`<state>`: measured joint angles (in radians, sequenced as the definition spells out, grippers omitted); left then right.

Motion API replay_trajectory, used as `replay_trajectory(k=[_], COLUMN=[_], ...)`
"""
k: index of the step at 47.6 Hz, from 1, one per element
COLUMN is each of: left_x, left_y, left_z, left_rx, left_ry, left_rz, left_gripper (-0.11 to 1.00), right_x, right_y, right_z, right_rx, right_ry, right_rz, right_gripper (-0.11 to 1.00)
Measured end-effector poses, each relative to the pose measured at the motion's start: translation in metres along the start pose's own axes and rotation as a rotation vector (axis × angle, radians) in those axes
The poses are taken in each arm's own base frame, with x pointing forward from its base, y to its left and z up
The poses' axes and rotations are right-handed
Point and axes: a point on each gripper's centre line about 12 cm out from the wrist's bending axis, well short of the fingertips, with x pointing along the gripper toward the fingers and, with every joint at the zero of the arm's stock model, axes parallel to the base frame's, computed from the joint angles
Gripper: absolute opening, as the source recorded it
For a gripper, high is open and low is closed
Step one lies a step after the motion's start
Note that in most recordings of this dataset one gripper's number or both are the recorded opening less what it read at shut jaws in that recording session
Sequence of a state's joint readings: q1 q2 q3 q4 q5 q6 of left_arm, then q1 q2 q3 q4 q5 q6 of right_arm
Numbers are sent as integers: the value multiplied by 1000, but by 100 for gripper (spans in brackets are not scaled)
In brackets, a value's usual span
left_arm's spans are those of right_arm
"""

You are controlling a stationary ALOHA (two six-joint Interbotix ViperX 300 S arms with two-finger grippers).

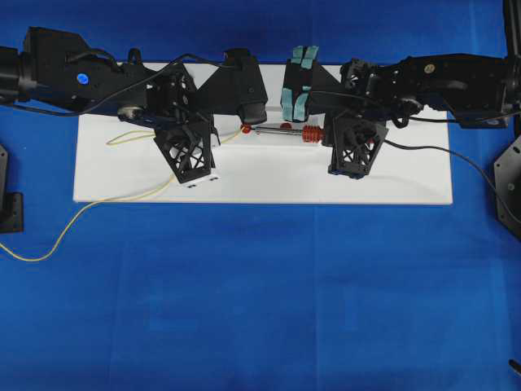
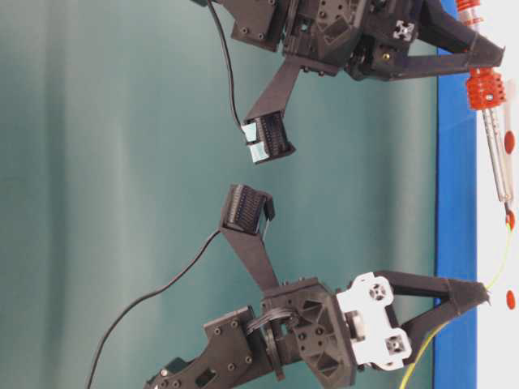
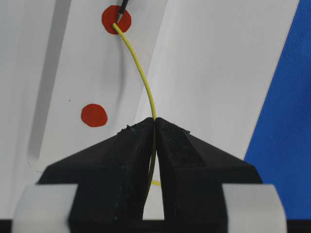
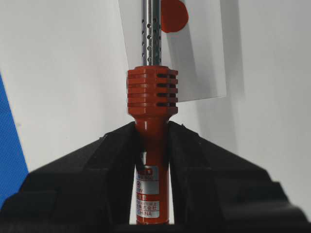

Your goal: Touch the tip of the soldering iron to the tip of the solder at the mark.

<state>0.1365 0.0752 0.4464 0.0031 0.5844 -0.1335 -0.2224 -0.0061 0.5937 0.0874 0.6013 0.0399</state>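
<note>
On the white board [image 1: 391, 179], my left gripper [image 3: 154, 121] is shut on the thin yellow solder [image 3: 141, 73]. The wire arcs forward and its end lies on the red mark [image 3: 116, 19]. My right gripper [image 4: 151, 133] is shut on the red-orange handle of the soldering iron [image 4: 151, 92], whose silver shaft points away. The iron's dark tip [image 3: 124, 5] meets the solder's end at the mark. In the overhead view the iron [image 1: 285, 131] lies level between the right gripper [image 1: 326, 134] and the mark [image 1: 246, 129], and the left gripper [image 1: 228, 137] stands just left of the mark.
Loose solder [image 1: 81, 216] trails off the board's left edge onto the blue cloth [image 1: 260, 309]. The iron's black cord [image 1: 456, 155] runs off to the right. More red dots [image 3: 94, 115] [image 4: 174, 14] lie on the board. Black brackets [image 1: 8, 195] [image 1: 509, 187] flank the table.
</note>
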Motion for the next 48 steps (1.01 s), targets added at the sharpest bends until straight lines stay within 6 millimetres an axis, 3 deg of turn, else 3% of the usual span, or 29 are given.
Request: replay_trajectory(k=[28,34,48], left_x=[-4,-23,-58], left_y=[0,0,4], left_z=[-1,-2,-27], left_rx=[3,3,-12], left_ry=[-2,-21,3], left_rz=[0,-3,1], left_gripper=[3,3,3], right_x=[0,0,0], right_y=[1,0,0], right_z=[1,1,1], right_rx=[-1,-3,-5], right_ry=[-3,-3,-3], right_rz=[1,-2,-2], right_gripper=[6,6,6])
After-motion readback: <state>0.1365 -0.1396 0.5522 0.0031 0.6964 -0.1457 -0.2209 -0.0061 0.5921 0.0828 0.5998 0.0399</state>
